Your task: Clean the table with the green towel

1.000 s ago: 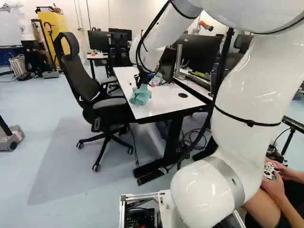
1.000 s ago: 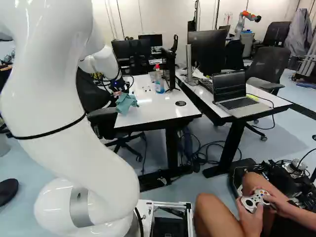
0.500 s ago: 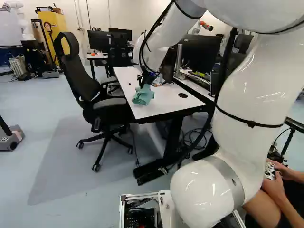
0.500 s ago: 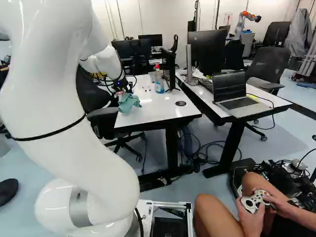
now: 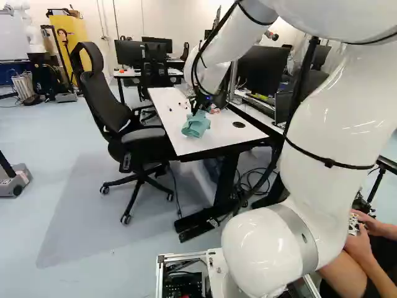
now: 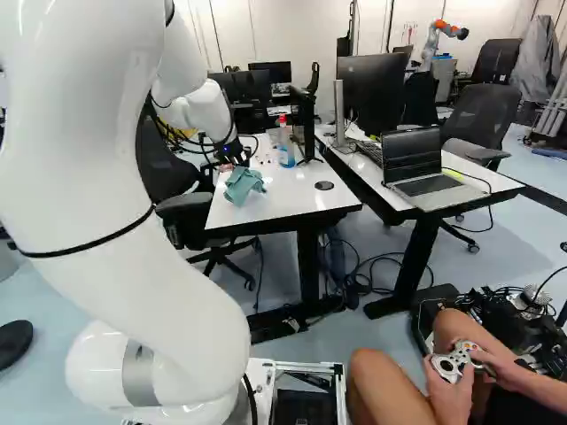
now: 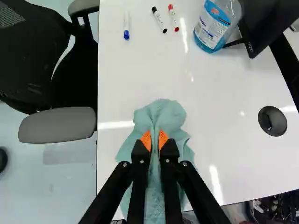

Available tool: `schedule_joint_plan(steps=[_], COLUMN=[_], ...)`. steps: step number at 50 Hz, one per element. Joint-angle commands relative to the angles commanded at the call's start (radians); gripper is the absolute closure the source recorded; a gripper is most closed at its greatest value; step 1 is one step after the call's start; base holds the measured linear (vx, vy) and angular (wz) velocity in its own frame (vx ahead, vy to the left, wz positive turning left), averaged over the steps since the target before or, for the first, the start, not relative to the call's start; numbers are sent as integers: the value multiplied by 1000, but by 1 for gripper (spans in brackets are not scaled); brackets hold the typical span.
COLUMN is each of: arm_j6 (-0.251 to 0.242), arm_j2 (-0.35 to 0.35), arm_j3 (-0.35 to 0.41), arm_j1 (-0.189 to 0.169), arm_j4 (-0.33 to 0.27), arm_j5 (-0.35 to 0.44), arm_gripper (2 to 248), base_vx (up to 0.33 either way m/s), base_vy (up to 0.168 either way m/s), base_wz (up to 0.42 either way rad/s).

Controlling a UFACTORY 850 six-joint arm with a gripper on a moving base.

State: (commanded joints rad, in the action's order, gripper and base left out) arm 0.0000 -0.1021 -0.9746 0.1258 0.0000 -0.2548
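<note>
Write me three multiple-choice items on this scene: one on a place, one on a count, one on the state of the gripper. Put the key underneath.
1. Where does the bottle of blue liquid stand?
A) On the white table
B) On a chair's seat
C) On the floor

2. How many markers lie on the table?
A) One
B) Three
C) Six

3. What is the gripper doing?
A) Standing open, away from everything
B) Gripping a marker
C) Gripping the green towel

Key:
1. A: the wrist view shows its base on the white tabletop.
2. B: the wrist view shows one with a blue end, one with black ends and one with red ends.
3. C: in the wrist view, the orange pads press a fold of towel between them from both sides.
</note>
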Motion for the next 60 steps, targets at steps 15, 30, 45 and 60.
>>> schedule_joint_plan(steps=[15,30,45,60], arm_j6=[0,0,0,0], arm_j2=[4,4,0,-21], arm_j3=[4,4,0,-23], arm_j1=[-50,-100,-151,-200], arm_j4=[0,0,0,0], arm_j5=[0,0,0,0], arm_gripper=[211,211,211,211], base_vx=[0,0,0,0], base_vy=[0,0,0,0], base_wz=[0,0,0,0])
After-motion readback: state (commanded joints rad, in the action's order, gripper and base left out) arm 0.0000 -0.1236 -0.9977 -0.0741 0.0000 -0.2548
